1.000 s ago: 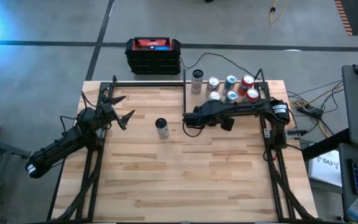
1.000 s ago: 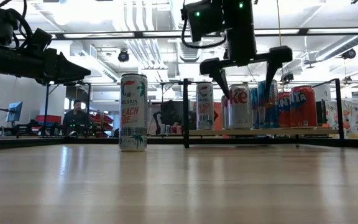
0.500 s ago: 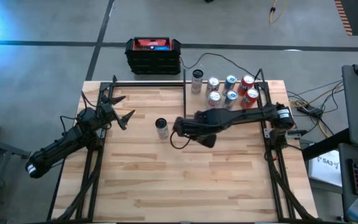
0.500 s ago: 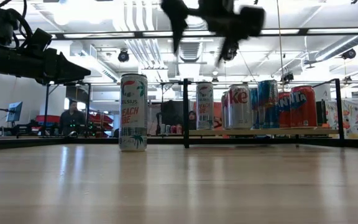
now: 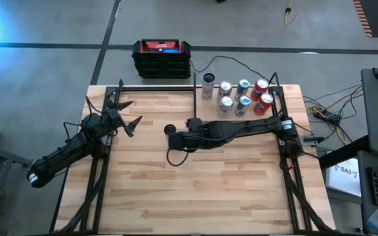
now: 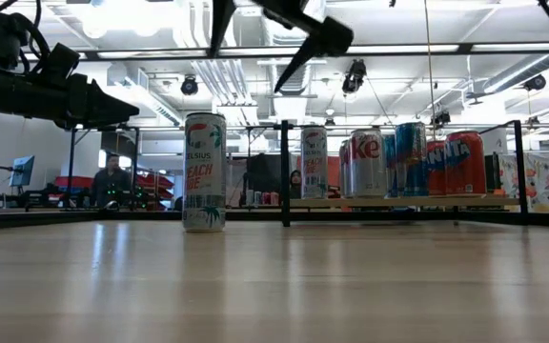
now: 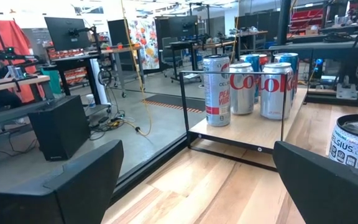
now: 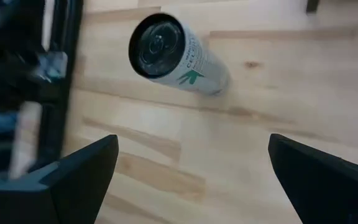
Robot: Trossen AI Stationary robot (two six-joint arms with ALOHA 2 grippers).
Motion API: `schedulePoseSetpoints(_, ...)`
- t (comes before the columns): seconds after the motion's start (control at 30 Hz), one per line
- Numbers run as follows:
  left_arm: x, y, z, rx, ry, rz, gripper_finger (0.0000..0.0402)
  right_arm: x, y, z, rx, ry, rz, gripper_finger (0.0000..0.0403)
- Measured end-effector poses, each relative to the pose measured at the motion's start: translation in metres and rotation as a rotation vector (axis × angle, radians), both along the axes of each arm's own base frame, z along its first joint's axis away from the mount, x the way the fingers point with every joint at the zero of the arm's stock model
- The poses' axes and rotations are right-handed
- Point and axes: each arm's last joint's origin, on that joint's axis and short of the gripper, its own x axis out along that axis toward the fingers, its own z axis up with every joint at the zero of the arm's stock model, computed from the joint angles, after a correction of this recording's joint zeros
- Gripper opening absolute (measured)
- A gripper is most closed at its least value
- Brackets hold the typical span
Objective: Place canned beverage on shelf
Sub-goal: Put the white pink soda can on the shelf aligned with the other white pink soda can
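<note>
A tall white Celsius can (image 6: 204, 171) stands upright on its base on the wooden tabletop, left of the shelf; it also shows as the can (image 8: 173, 56) seen from above. My right gripper (image 8: 192, 142) hangs open above the can (image 5: 170, 129), tilted down toward it, its fingers high in the low view and clear of it. The shelf (image 6: 398, 202), a small wood board with black rods at the table's far right, bears several upright cans (image 5: 241, 97). My left gripper (image 5: 131, 115) waits open and level at the table's left, facing the shelf (image 7: 247, 130).
A black and red box (image 5: 163, 58) sits beyond the table's far edge. Black frame rods (image 5: 100, 177) run along the table's left and right sides. Cables (image 5: 327, 115) lie off the right edge. A person (image 6: 112, 181) sits far off in the room.
My right gripper has left the front of the shelf's cans, gone toward the table's left edge and up, and rolled and tipped downward until it hangs over the standing can. Its fingers have stayed open. The can has kept its place.
</note>
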Motion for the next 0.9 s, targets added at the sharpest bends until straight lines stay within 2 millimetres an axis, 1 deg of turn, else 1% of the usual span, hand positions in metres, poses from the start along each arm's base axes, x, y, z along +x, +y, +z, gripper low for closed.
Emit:
schedulePoseSetpoints(0.2,0.0,0.0,0.0,0.0,0.0,0.0,0.0398,0.012,0.001,-0.014,-0.12,0.123,0.172,0.04)
schedulePoseSetpoints(0.47,0.0,0.0,0.0,0.001,0.0,0.0,0.0398,0.02,0.0,-0.019,-0.251,0.185,0.365,0.04)
schedulePoseSetpoints(0.7,0.0,0.0,0.0,0.0,0.0,0.0,0.0398,0.032,-0.003,-0.027,-0.369,0.177,0.414,0.04)
schedulePoseSetpoints(0.9,0.0,0.0,0.0,0.001,0.0,0.0,0.0398,0.044,-0.009,-0.039,-0.448,0.182,0.419,0.04)
